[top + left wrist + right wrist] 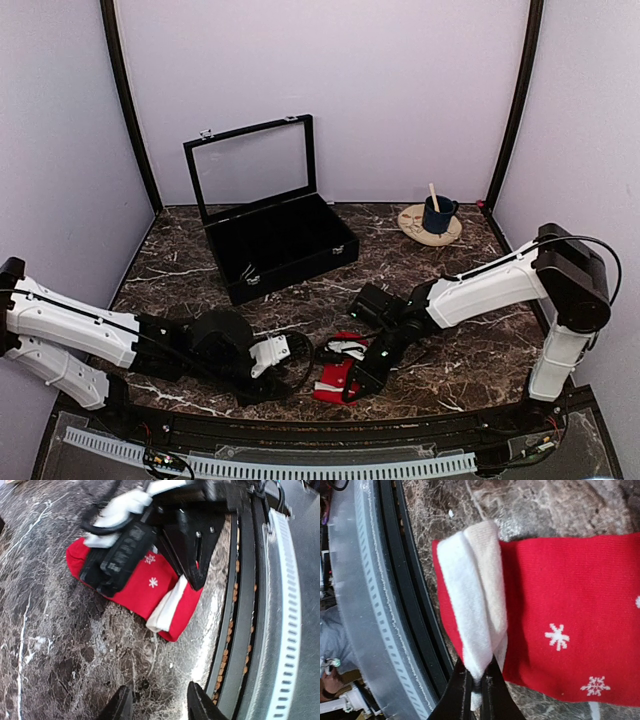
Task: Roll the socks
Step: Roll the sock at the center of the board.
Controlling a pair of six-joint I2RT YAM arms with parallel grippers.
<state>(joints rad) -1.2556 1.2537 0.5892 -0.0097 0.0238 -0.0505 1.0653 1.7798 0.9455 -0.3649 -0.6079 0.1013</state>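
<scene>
Currently two socks (pixel 555 595), right hand (pixel 479 679) pinching them, left hand (pixel 158 690) narrowly open, empty

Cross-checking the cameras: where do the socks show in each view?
Top external: socks bottom centre, by the near table edge.
Left wrist: socks upper centre.
Right wrist: socks centre and right, white band pinched by the right end effector.
Shared landmark: slotted grey rail along the near edge.

A dark marbled table (pixel 450 370) is carrying an open black case (pixel 285 242) at upper centre, a round plate (pixel 411 222) at upper right, and socks (pixel 328 385) lying at lower centre.
</scene>
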